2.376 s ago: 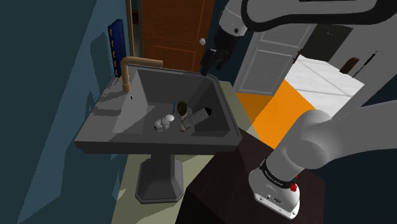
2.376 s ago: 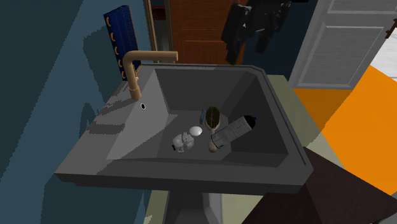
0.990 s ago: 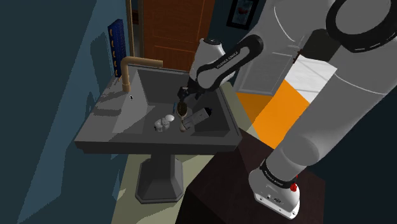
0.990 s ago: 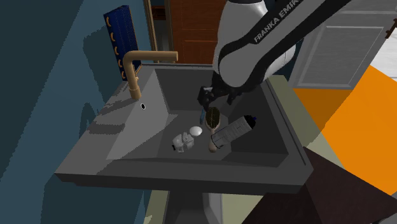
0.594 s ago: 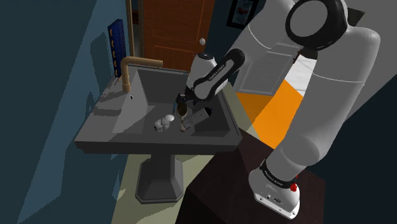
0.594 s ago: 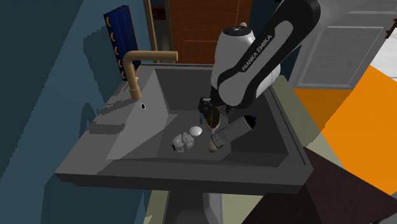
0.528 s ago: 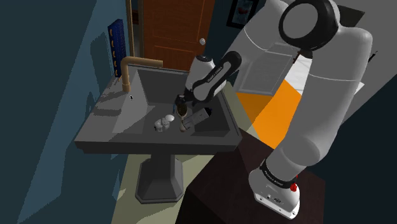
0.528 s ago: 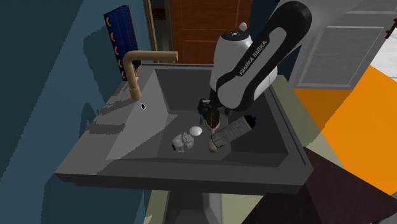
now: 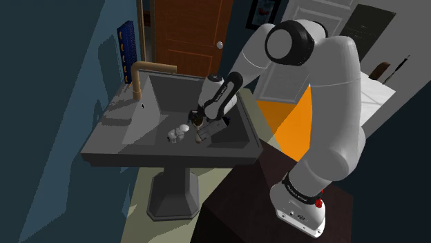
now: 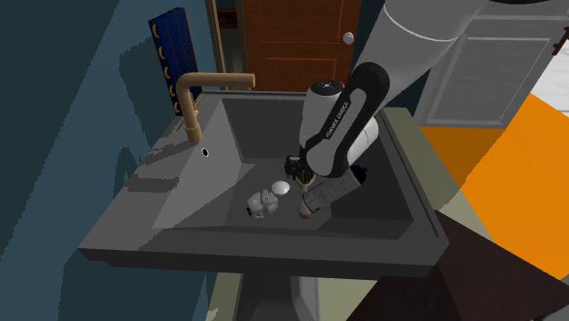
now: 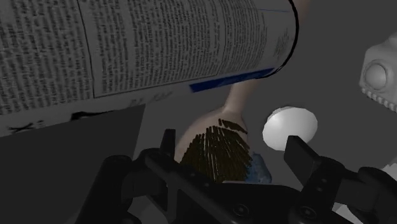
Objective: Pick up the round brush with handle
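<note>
**Jaws open over brush head, no grip yet**

Gripper (image 11: 233, 147) is down in the sink (image 10: 274, 251). Jaws are open, with one finger (image 11: 299, 151) each side of the brush (image 11: 213, 146) head. Neither finger clamps it: one sits close to the head's edge, the other stands clear.

The brush lies on the basin floor, toward the side wall away from the faucet (image 10: 191, 100), bristles facing the gripper. Its handle runs under or against the bottle (image 11: 159, 44); can't tell which.

For the close:
- Centre the head between the fingers first; you're off to one side.
- Catch the head's solid rim, not the bristles. I'd expect the bristles to squash and slip.
- Close slowly, then lift straight up.
- Watch the handle: if the bottle rests on it, the bottle will likely drag or roll.

Sink contents:
- The brush.
- The labelled bottle, on its side by that same wall.
- A white disc (image 11: 289, 127) just beside the brush head.
- A pale lump (image 11: 382, 73) past it, toward mid-basin.

The disc is near the clear finger, so don't nudge it when closing. Something blue shows under the head; can't identify it.
</note>
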Controlling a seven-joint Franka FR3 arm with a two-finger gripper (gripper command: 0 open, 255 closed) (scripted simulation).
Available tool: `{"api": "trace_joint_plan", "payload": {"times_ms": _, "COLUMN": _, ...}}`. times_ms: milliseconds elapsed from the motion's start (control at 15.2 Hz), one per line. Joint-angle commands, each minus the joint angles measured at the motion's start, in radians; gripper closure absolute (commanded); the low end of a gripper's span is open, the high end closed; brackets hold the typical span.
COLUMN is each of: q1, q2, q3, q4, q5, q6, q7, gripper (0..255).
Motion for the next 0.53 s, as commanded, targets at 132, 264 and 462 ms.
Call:
{"api": "trace_joint_plan", "payload": {"times_ms": 132, "q1": 0.006, "q2": 0.075, "q3": -0.013, "q4": 0.042, "q5": 0.000, "q6": 0.035, "q7": 0.010, "gripper": 0}}
{"api": "trace_joint_plan", "payload": {"times_ms": 264, "q1": 0.011, "q2": 0.104, "q3": -0.018, "q4": 0.055, "q5": -0.001, "q6": 0.051, "q7": 0.014, "gripper": 0}}
{"api": "trace_joint_plan", "payload": {"times_ms": 462, "q1": 0.014, "q2": 0.127, "q3": -0.022, "q4": 0.066, "q5": -0.001, "q6": 0.063, "q7": 0.017, "gripper": 0}}
